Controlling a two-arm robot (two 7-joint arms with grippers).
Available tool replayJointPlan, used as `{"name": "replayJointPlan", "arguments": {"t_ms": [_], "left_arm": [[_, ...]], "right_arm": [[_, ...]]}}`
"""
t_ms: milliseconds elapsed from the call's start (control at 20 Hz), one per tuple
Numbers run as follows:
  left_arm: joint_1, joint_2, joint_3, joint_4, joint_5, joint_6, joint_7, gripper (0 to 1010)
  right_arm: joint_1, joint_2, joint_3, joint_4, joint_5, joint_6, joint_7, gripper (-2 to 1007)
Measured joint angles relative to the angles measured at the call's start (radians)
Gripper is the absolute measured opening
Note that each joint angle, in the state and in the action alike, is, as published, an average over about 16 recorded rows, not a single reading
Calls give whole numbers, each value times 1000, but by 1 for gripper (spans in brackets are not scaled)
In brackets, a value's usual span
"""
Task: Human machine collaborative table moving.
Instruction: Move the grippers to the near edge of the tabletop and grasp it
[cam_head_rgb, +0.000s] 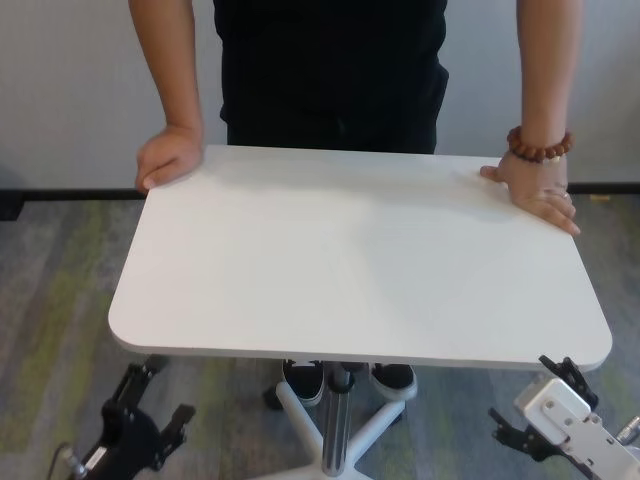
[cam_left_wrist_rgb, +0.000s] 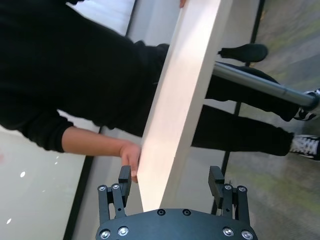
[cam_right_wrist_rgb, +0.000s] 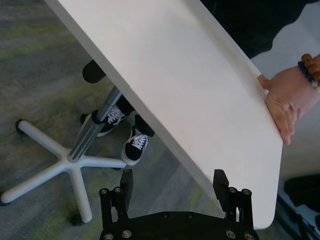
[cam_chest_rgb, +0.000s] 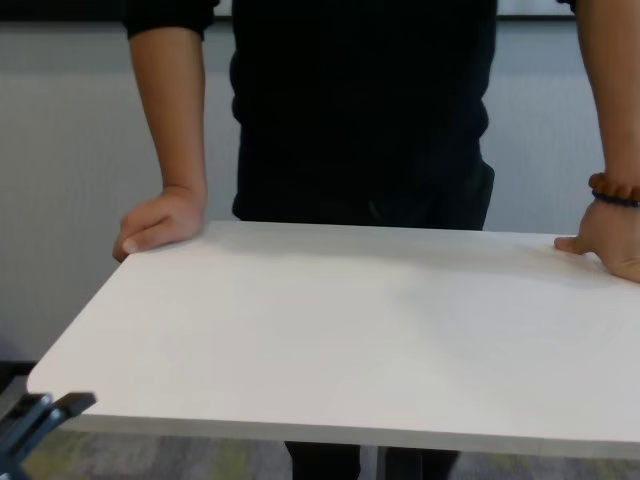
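Table (cam_head_rgb: 360, 260) sits between person (cam_head_rgb: 330, 70) and robot; person's hands grip its far corners. Left gripper (cam_left_wrist_rgb: 171, 186) and right gripper (cam_right_wrist_rgb: 173, 186) wide open, straddling table's near edge, holding nothing.

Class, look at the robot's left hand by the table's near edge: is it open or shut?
Open. In the left wrist view, the left hand has its two black fingers spread apart, one each side of the table edge, not clamped on it.
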Motion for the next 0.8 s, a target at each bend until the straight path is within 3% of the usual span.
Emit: {"name": "replayJointPlan", "arguments": {"t_ms": [400,800], "left_arm": [[-58,-80,16,67,62,36,1,1002],[-108,-155,24,144,103,56,13,1001]], "right_arm": [[18,-10,-10,1,-67,25,2,1001],[36,-19,-33,17,-155,51,-7,1001]]}}
